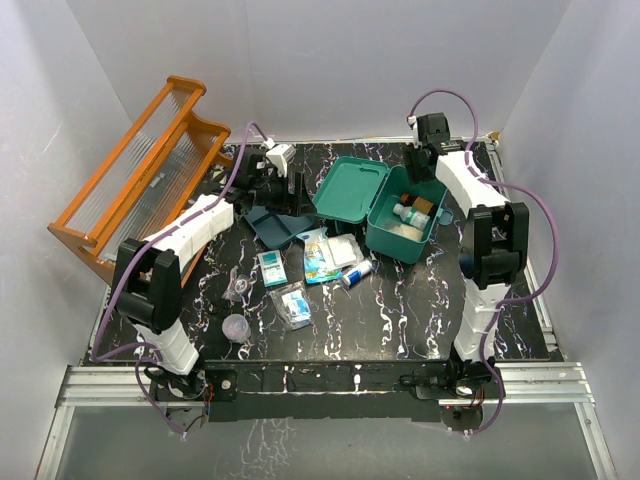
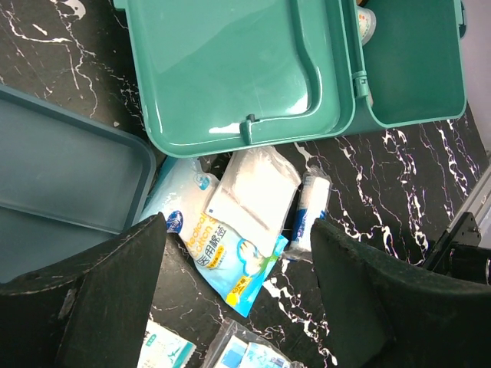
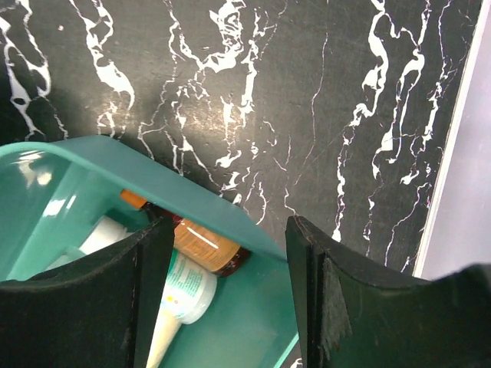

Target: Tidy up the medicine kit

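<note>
I see the medicine kit, a teal-green plastic box with rounded corners [image 1: 402, 222], sitting right of centre at the back of the black marbled desk [image 1: 400, 310]. Its hinged lid [image 1: 348, 190] is thrown open to the left. Inside lie a brown bottle with an orange cap [image 3: 203, 245] and a white bottle with a green label [image 3: 184, 291].

The flat dark-teal insert tray [image 2: 69, 176] is on the desk just left of the lid.

My left end effector [image 2: 238, 226] is wide and holds nothing. It hangs over a white gauze packet [image 2: 253, 188] and a blue-and-white cotton-swab pouch [image 2: 230, 264], with a small white roll [image 2: 311, 203] beside them, all near the lid's front edge.

My right end effector [image 3: 226, 230] has its jaws apart and empty. It sits above the box's far rim, with the brown bottle visible in the gap.

An orange wooden rack with clear ribbed panels [image 1: 140, 180] is far left.
</note>
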